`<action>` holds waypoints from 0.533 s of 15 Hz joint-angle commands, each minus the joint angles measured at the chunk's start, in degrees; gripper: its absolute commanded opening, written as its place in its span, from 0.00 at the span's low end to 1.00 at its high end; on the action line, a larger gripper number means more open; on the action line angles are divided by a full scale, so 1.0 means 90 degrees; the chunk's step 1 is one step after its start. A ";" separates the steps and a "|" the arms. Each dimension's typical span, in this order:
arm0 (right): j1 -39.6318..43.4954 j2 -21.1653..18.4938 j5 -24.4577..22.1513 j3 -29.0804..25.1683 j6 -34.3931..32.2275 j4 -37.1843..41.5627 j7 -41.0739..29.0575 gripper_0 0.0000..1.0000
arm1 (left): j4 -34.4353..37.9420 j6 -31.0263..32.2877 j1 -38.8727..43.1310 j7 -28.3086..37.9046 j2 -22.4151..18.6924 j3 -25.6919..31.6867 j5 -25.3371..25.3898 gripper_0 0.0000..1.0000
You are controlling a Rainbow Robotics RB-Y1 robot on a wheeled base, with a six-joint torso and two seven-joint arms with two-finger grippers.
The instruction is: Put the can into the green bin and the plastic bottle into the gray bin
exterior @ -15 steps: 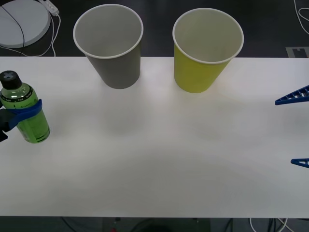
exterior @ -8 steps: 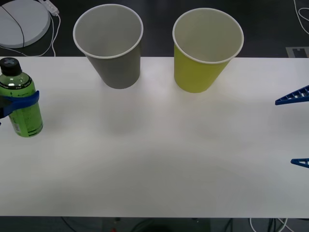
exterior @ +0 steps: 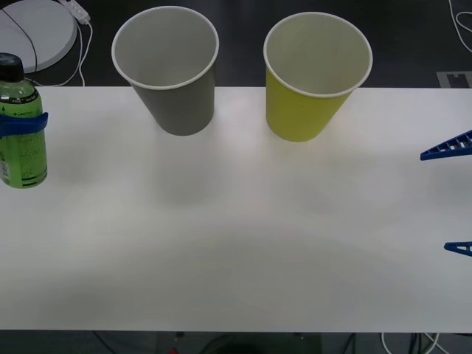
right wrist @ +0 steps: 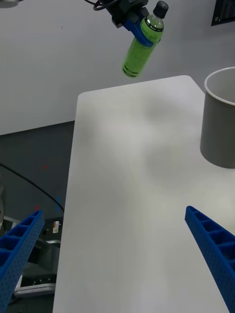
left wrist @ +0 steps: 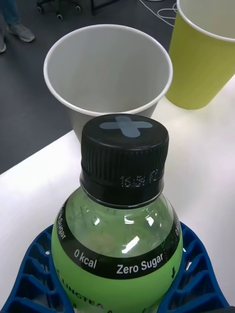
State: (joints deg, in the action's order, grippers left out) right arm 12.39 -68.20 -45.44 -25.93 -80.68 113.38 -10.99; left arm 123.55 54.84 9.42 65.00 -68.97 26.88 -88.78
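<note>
The plastic bottle [left wrist: 117, 215] carries a black band around its shoulder printed in white with "0 kcal" and "Zero Sugar", and below that band the green label begins with lettering that reads partly as "LINGTEA"; its black screw cap [left wrist: 125, 156] has embossed digits on the skirt that are too small to read for certain, and a gray cross on top. In the left wrist view the bottle stands upright between the blue ribbed fingers [left wrist: 34, 274], which curve around both sides of its body just under the shoulder and press against it. The left gripper [exterior: 18, 125] is closed around the bottle at the far left edge of the front view, one blue finger crossing the label as a band, and the right wrist view shows the bottle lifted clear above the white table [exterior: 236, 236], tilted slightly. The gray bin [exterior: 166, 70] stands upright near the table's far edge, to the right of the held bottle, with the green bin [exterior: 317, 74] beside it and apart from it; both show white insides. The right gripper [exterior: 448, 195] sits at the right edge of the table, its two blue fingers spread wide apart and holding nothing.
</note>
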 commanded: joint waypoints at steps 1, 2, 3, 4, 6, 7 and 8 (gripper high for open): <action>0.0000 0.0000 0.0001 0.0000 0.0000 0.0000 0.0000 1.00 | -0.0241 0.0176 -0.0636 0.0024 -0.0081 -0.0389 -0.0086 0.00; 0.0000 0.0000 0.0001 0.0000 0.0000 0.0000 0.0000 1.00 | -0.0319 0.0176 -0.0802 0.0024 -0.0091 -0.0545 -0.0125 0.00; 0.0000 0.0000 0.0001 0.0000 0.0000 0.0000 0.0000 1.00 | -0.0368 0.0176 -0.0968 0.0043 -0.0120 -0.0692 -0.0145 0.00; 0.0000 0.0000 0.0001 0.0000 0.0000 0.0000 0.0000 1.00 | -0.0436 0.0186 -0.1173 0.0092 -0.0169 -0.0858 -0.0164 0.00; 0.0000 0.0000 0.0001 0.0000 0.0000 0.0000 0.0000 1.00 | -0.0602 0.0410 -0.1642 0.0141 -0.0169 -0.1112 -0.0204 0.00; 0.0000 0.0000 0.0001 0.0000 0.0000 0.0000 0.0000 1.00 | -0.0729 0.0713 -0.1974 0.0160 -0.0169 -0.1219 -0.0252 0.00; 0.0000 0.0000 0.0001 0.0000 0.0000 0.0000 0.0000 1.00 | -0.0837 0.0918 -0.2169 0.0151 -0.0169 -0.1229 -0.0282 0.00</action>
State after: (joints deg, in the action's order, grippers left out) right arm 12.39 -68.20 -45.44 -25.93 -80.68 113.38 -10.99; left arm 116.72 61.73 -8.78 66.39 -70.51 15.99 -91.11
